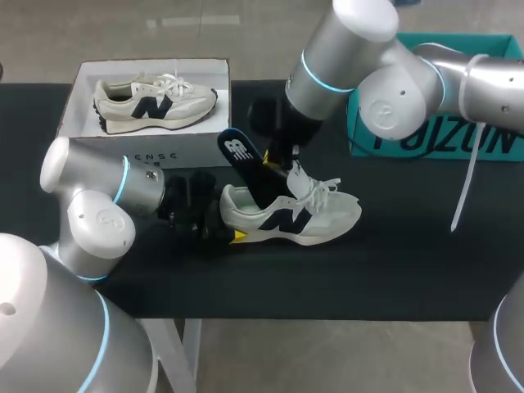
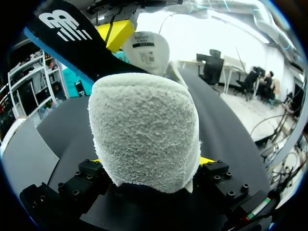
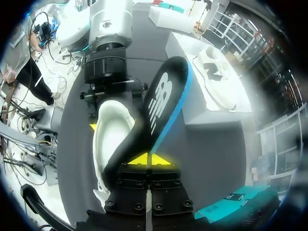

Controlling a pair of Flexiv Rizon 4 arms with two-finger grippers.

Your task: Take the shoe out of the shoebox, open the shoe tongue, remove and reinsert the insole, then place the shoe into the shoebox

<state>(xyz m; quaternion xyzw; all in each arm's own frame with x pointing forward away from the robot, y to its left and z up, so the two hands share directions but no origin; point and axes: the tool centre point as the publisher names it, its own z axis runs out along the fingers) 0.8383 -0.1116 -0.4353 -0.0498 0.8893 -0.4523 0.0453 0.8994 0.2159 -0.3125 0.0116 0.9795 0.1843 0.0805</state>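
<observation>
A cream shoe with a dark logo lies on its sole on the black table, toe to the right. My left gripper grips its heel from both sides, with the yellow fingertips against it. A black insole with a blue edge slants up out of the shoe's opening, its lower end inside. My right gripper is shut on the insole just above the shoe. The left wrist view shows the insole rising behind the heel, with a right fingertip on it.
An open white shoebox stands at the back left with a second cream shoe inside. It also shows ahead of my right gripper, as the shoebox. A teal box sits at the back right under my right arm.
</observation>
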